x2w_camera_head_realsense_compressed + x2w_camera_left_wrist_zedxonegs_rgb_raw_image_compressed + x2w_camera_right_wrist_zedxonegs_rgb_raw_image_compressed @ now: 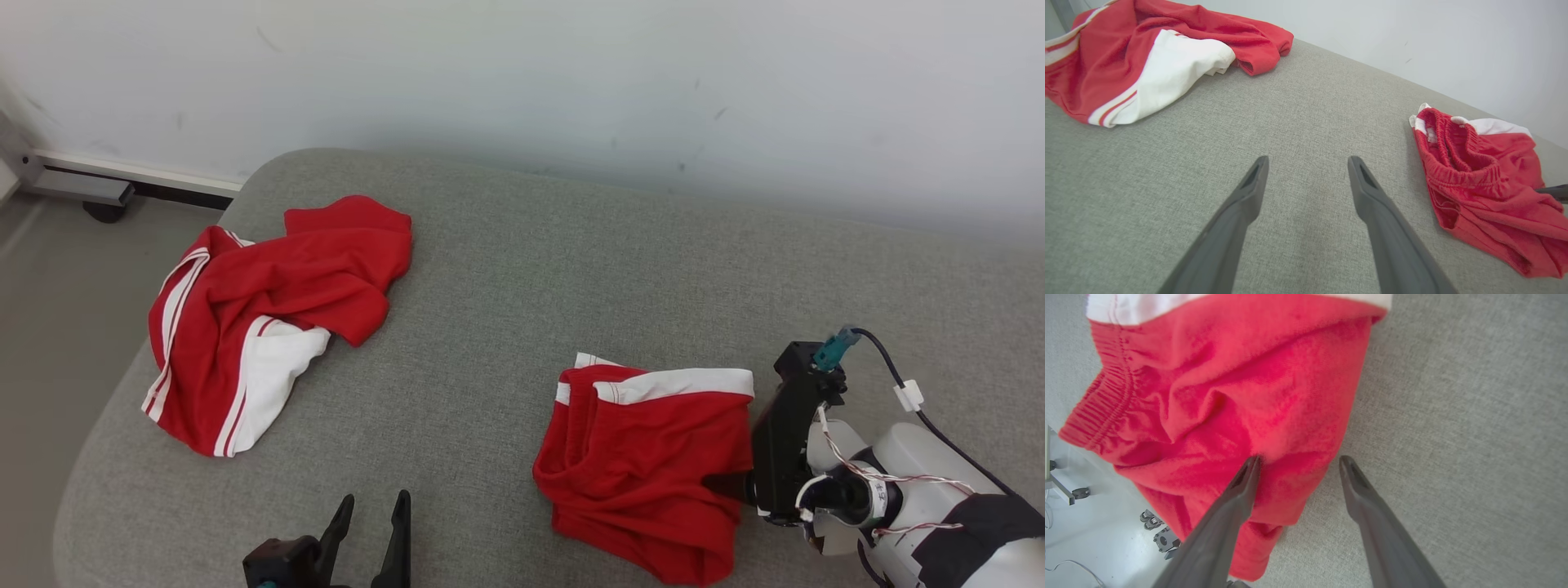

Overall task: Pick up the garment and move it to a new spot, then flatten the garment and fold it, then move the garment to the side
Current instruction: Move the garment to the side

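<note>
Red cloth makes up two garments on one grey upholstered cushion (506,286). A crumpled garment (269,310) with white panels and thin white stripes lies heaped near the cushion's far left corner. A folded garment (645,465), with a white band along its far edge and an elastic waistband on its left, lies well apart from it at the near right. A small pale tag (1431,134) sits inside that waistband, its print too small to read. Two grippers show, each with two dark fingers. The left gripper (1308,158) hangs over bare cushion between the garments, fingers spread wide and holding nothing. The right gripper (1300,458) is at the folded garment's right edge, also spread wide: one finger (1241,490) lies over the red fabric and the other over bare cushion, gripping nothing.
</note>
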Motion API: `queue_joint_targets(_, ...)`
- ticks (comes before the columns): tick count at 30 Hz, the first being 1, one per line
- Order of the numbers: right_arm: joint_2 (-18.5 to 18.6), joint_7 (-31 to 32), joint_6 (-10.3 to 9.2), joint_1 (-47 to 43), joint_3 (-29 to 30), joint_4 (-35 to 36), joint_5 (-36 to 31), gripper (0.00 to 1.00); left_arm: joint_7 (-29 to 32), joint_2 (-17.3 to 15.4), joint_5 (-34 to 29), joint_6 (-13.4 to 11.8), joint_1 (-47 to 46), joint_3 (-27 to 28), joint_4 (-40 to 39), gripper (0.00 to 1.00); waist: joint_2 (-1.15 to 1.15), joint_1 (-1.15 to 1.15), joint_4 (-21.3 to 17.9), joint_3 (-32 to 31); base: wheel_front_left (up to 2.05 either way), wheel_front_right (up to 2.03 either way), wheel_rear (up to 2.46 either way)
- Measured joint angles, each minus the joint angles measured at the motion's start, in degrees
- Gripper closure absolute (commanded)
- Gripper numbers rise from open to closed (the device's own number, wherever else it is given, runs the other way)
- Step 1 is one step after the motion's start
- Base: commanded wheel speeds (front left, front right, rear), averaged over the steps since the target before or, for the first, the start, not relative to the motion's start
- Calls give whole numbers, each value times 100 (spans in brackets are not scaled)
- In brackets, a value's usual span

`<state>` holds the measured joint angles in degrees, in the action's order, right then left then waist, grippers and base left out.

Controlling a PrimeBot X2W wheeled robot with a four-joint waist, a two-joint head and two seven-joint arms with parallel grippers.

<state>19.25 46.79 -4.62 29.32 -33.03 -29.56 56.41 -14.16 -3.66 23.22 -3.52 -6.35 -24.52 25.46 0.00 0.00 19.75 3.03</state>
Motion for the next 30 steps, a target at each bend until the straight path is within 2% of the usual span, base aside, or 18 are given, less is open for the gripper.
queue_joint_targets(1, -18, 58, -7, 29, -19, -29, 0, 18, 0, 1, 1, 0, 0, 2, 4, 0, 0, 0, 6, -5, 0, 0, 0)
queue_joint_targets(2, -36, 96, -35, 53, -24, -47, 1, 64, 0, 3, 1, -1, 0, 1, 10, 0, 0, 0, 12, -9, 0, 0, 0)
queue_joint_targets(3, -60, 105, -41, 63, -3, -65, 11, 100, 0, 5, 3, -1, 0, 1, 14, 0, 0, 0, 17, -12, 0, 0, 0)
queue_joint_targets(13, -250, 32, -36, 174, 203, -171, 225, 100, -1, 15, 44, -8, 14, 97, 63, 0, 0, 0, 9, 6, 0, 0, 0)
queue_joint_targets(18, -270, 2, 36, 426, 240, -179, 225, 100, -1, 14, 44, -8, 15, 126, 74, 0, 0, 0, -116, 3, 0, 0, 0)
queue_joint_targets(30, 196, 166, 109, 842, 219, -193, 16, 100, -11, -91, 44, 5, 31, 169, 63, 0, 0, 0, -637, -36, 0, 0, 0)
